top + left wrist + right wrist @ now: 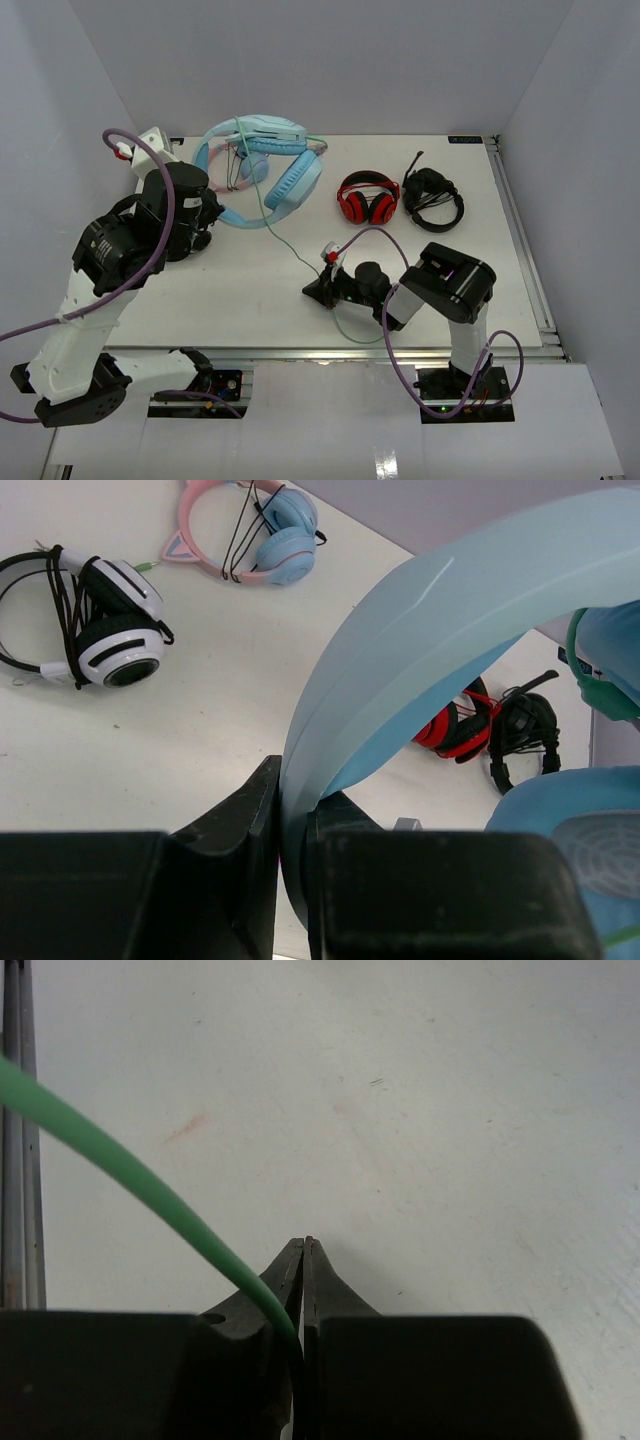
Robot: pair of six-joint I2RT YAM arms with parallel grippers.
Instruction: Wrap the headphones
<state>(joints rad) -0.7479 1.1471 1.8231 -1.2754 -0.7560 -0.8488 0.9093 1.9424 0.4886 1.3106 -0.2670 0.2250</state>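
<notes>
The light-blue headphones (292, 180) hang in the air high above the back left of the table, their wide headband (430, 630) filling the left wrist view. My left gripper (213, 212) is shut on the headband, which is pinched between its jaws (290, 825). The thin pale-green cable (276, 236) runs from the headphones toward the table's front middle. My right gripper (313, 290) is low over the table there and shut on the cable (120, 1165), which enters between its closed fingertips (303, 1250).
A pink cat-ear pair (250, 530) lies below the blue headphones (243, 170). A white and black pair (105, 615) lies further left. A red pair (367, 198) and a black headset (432, 198) lie at the back right. The table's right rail (520, 235) runs along the edge.
</notes>
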